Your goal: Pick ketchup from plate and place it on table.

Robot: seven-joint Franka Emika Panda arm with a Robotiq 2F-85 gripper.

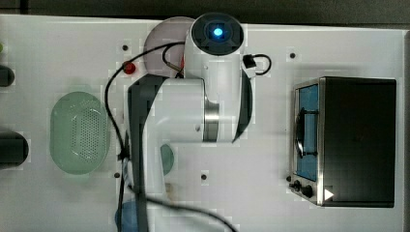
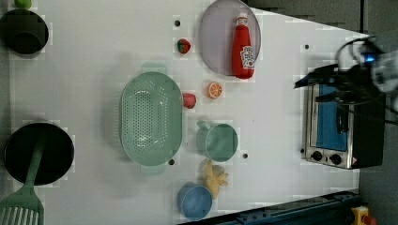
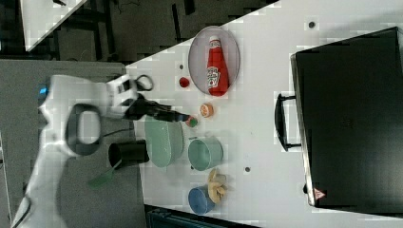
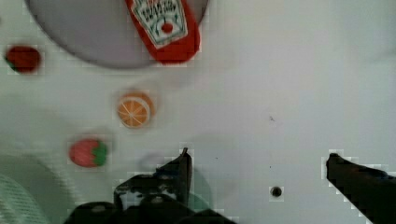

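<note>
While on plate (image 2: pixel 213 42), ketchup (image 2: pixel 242 47)

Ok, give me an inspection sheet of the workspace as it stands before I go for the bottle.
Surface: white rectangular table, a few small dark holes.
Job's things: small red ketchup bottle lying on the large pale lilac round plate, untouched.
Clutter: green perforated oval basket, orange slice, two strawberry pieces, green cup, blue cup, black pot with green spatula.
End effector: open, empty, above bare table short of the plate.
Cables: black cable along the arm.
Surroundings: toaster oven on the table.
</note>
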